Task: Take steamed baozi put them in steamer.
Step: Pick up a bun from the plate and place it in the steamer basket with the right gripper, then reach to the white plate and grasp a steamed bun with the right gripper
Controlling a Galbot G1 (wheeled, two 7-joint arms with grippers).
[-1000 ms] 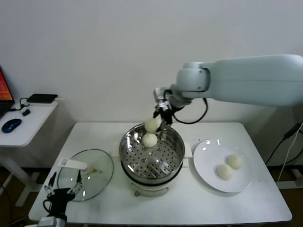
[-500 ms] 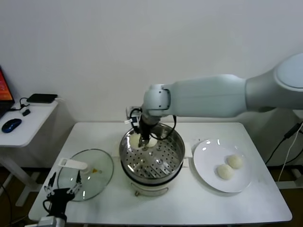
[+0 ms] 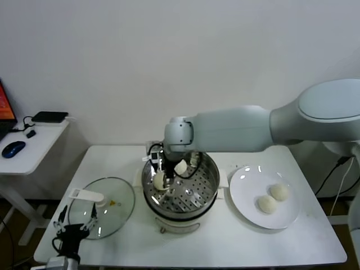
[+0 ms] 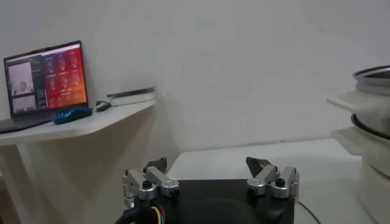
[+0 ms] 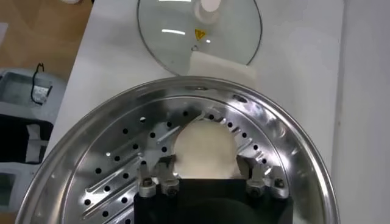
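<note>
While smooth round bun (image 5: 204,149) sits | perforated shiny steamer (image 5: 109,152) | glass lid (image 5: 177,36)

two baozi (image 3: 160,180) in the steamer (image 3: 209,169); lid (image 3: 115,214) left of it, plate (image 3: 247,194) right.

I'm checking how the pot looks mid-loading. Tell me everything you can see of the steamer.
The steamer is a round, shiny steel pot with a perforated tray bottom, standing upright on the white table between the glass lid and the plate. Two baozi lie inside: one between the open fingers of the right gripper, another beside it. The lid is off.
</note>
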